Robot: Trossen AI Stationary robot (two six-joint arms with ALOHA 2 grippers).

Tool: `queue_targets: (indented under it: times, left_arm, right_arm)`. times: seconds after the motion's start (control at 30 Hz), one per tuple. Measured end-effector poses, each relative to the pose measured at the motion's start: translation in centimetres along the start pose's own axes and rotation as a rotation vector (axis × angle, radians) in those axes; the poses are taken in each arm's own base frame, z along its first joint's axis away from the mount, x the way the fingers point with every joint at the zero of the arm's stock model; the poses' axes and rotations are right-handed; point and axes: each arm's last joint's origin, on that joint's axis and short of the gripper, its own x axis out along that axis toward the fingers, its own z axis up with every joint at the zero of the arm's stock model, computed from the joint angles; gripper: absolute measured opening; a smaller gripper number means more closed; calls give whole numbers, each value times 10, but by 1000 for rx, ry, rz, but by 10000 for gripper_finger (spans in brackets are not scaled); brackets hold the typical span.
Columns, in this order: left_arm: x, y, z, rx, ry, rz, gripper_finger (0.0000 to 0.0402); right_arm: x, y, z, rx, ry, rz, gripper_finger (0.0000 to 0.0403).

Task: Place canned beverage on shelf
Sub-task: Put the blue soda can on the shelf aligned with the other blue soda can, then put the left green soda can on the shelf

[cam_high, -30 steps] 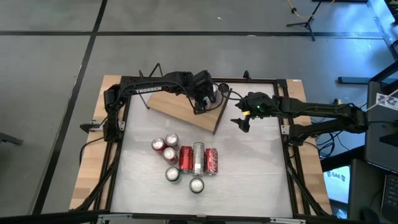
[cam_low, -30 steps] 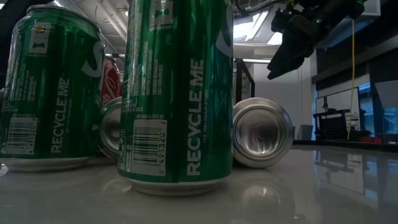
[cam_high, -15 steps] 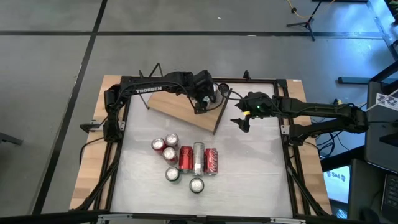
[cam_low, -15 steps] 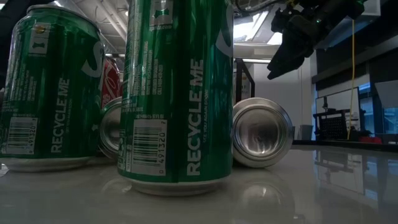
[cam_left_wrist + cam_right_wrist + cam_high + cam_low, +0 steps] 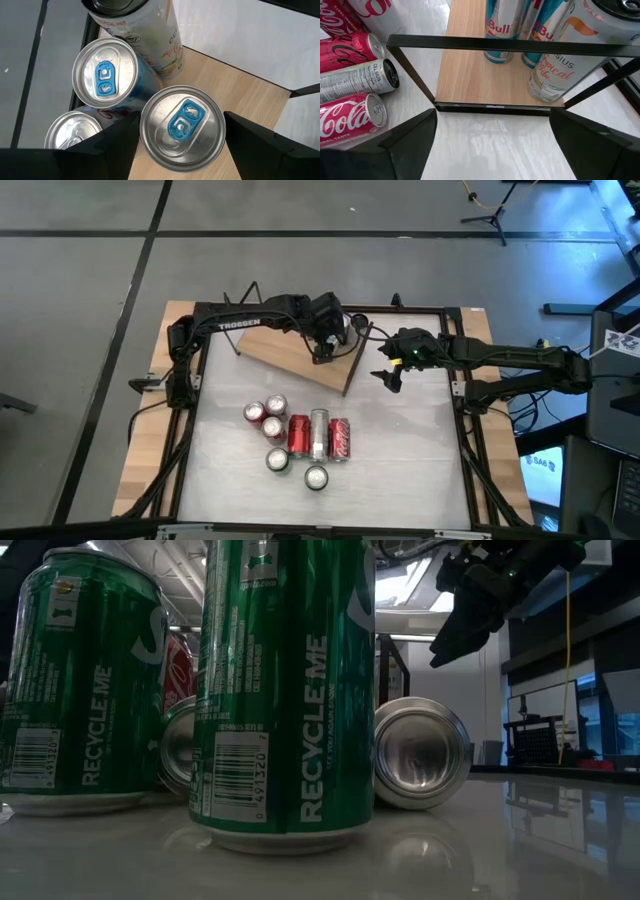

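Observation:
The shelf (image 5: 280,352), a light wooden board on black wire supports, stands at the table's far middle. On its right end stand several cans: blue-tabbed ones (image 5: 105,72) and a taller white Celsius can (image 5: 155,35). My left gripper (image 5: 322,348) hangs open over them, a finger on either side of one blue-tabbed canned beverage (image 5: 181,125) that stands upright on the board (image 5: 250,95). My right gripper (image 5: 388,377) waits open above the table, just right of the shelf, facing its end (image 5: 470,75), with nothing between its fingers. My left gripper comes at the blue-tabbed can from above, slanting down, one finger (image 5: 107,147) at one side of its top rim (image 5: 150,107) and the other finger (image 5: 265,145) at the opposite side. I cannot tell whether either finger touches it. The can stands upright on the shelf board.
Near the table's middle is a cluster of cans (image 5: 300,435): red Coca-Cola cans (image 5: 350,117) and a Celsius can (image 5: 355,82) lie on their sides, and green cans (image 5: 285,690) stand upright. A black frame (image 5: 460,380) rims the table.

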Motion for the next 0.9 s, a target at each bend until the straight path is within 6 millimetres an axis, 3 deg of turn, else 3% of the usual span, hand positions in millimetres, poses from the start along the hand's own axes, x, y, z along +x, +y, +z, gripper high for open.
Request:
queue_targets:
  times: [0.27, 0.63, 0.9]
  left_arm:
    - [0, 0, 0, 0, 0, 0, 276]
    - [0, 0, 0, -1, 2, 6, 364]
    - [-4, -4, 0, 9, 6, 4, 369]
  right_arm:
    - [0, 0, 0, 0, 0, 0, 381]
    - [0, 0, 0, 0, 0, 0, 381]
    - [0, 0, 0, 0, 0, 0, 381]
